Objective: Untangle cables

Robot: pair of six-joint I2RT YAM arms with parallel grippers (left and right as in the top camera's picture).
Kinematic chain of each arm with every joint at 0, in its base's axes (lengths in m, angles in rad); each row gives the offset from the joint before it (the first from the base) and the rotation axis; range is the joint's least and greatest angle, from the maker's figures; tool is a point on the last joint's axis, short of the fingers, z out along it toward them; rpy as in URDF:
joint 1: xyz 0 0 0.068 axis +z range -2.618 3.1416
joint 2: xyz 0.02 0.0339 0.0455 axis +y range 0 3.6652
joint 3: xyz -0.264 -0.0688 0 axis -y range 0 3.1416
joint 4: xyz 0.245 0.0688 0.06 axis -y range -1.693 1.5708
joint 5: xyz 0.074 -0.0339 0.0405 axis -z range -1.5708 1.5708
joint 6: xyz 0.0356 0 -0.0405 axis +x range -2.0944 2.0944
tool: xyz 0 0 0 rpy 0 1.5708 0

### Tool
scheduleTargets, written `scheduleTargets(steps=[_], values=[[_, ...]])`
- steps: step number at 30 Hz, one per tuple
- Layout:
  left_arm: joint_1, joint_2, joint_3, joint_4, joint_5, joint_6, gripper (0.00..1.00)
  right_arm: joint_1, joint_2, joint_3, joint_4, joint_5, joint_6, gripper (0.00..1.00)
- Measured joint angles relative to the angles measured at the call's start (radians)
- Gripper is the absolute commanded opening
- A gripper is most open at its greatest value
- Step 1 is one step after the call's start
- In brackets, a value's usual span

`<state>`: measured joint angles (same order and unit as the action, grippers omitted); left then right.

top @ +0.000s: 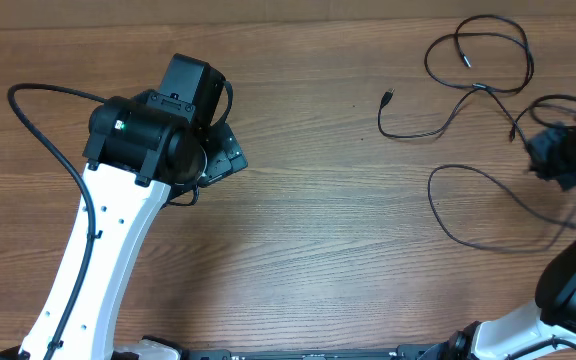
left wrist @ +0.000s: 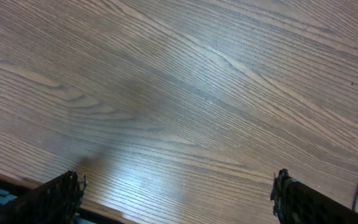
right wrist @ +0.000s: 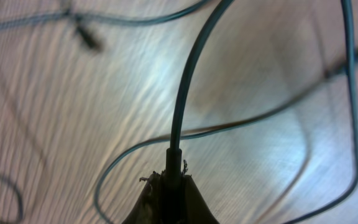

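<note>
Pinching one cable [right wrist: 183,106] by its end, our right hand [right wrist: 170,185] looks set to draw it free; our left hand [left wrist: 176,194] hovers spread.

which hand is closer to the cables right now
Right. The right hand is clamped on one of the cables. The left hand hangs open over the table, far off to their left.

Wooden table [top: 318,250] with clear grain and soft sheen, thin black cables [top: 473,88] on the table smooth, slightly glossy, left arm [top: 108,240] glossy white plastic, left gripper pads [left wrist: 51,199] dark, rough, frayed.
</note>
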<state>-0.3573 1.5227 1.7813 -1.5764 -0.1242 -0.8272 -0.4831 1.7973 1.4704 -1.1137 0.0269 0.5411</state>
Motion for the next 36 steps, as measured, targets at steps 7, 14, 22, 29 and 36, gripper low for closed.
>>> scheduleTargets(steps=[7, 14, 22, 29, 36], values=[[0.0, 0.0, 0.0, 0.002, -0.001, 0.0, 0.99, -0.147, -0.003, 0.003, -0.114, 0.119, 0.168, 0.04], [0.0, 0.0, 0.0, 0.002, -0.004, 0.0, 0.99, -0.252, -0.003, 0.003, -0.126, 0.188, 0.247, 0.04], [0.0, 0.0, 0.0, -0.007, -0.007, 0.0, 1.0, -0.311, -0.003, -0.005, -0.005, 0.258, 0.259, 0.04], [0.0, 0.0, 0.0, -0.01, -0.008, 0.012, 1.0, -0.317, -0.003, -0.044, 0.161, 0.249, 0.203, 0.16], [0.0, 0.0, 0.0, -0.003, -0.008, 0.015, 1.0, -0.317, -0.001, -0.053, 0.206, 0.198, 0.158, 0.83]])
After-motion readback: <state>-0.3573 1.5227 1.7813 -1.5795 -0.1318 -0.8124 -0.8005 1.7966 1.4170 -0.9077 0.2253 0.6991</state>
